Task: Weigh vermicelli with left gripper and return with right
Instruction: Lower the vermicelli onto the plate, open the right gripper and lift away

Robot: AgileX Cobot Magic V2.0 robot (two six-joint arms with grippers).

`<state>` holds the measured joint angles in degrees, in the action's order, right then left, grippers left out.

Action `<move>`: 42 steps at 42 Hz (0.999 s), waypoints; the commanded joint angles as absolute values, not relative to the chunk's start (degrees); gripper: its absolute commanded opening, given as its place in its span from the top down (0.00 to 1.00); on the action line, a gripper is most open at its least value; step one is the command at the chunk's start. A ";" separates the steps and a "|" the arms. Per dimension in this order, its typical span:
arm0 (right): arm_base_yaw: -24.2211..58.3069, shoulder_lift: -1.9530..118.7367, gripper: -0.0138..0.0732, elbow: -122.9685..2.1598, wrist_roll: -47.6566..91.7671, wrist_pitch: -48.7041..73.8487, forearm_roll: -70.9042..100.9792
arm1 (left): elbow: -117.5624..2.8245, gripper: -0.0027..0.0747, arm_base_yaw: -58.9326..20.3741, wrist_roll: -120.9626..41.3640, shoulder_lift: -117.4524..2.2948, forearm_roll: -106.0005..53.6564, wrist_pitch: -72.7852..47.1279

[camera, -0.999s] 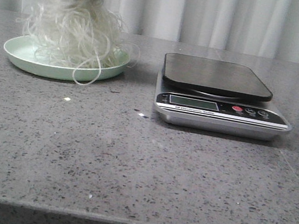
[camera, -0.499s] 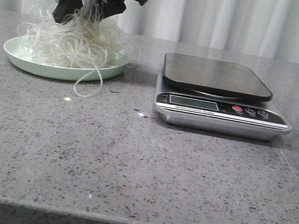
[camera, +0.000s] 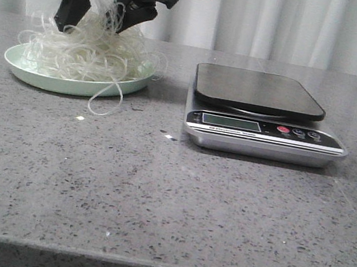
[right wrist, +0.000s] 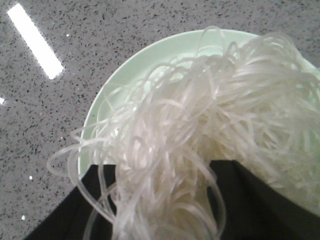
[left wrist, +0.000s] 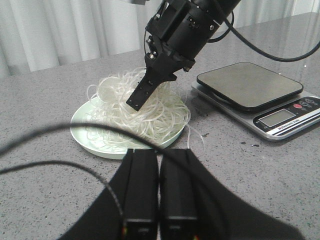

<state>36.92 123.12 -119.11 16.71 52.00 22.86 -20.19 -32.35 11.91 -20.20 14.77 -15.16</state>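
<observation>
Returning step nearly done: right jaws (camera: 97,12) spread over fluffy whitish vermicelli tangle (camera: 86,51) on pale green plate (camera: 37,72), left jaws (left wrist: 159,187) clenched empty; next, lifting clear of strands.

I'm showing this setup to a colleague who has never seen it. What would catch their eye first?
Most likely the fluffy white tangle of vermicelli heaped on the pale green plate at the far left of the table, with the right gripper open astride its top and one loop trailing over the rim. Next, the kitchen scale to the right, its dark platform bare. The left gripper waits shut, short of the plate.
</observation>
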 commanded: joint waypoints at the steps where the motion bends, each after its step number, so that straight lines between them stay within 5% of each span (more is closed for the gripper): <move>1: 36.80 117.95 0.21 -121.11 16.97 50.98 23.56 | -21.83 0.79 -32.22 12.41 -20.41 15.04 -10.38; 25: 30.41 108.50 0.23 -121.11 16.97 51.26 23.54 | -21.83 0.79 -32.22 12.41 -20.41 15.04 -10.38; 29: 28.32 106.94 0.33 -121.11 16.97 51.79 23.54 | -21.83 0.79 -32.22 12.41 -20.41 15.04 -10.38; 36: 23.99 104.70 0.69 -121.11 16.97 54.89 23.54 | -21.83 0.79 -32.22 12.41 -20.41 15.04 -10.38; 42: 20.64 103.55 0.67 -121.11 16.97 57.88 23.50 | -21.83 0.79 -32.22 12.41 -20.41 15.04 -10.38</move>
<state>22.45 107.77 -119.11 16.71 58.48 22.76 -20.19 -32.35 11.91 -20.20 14.77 -15.16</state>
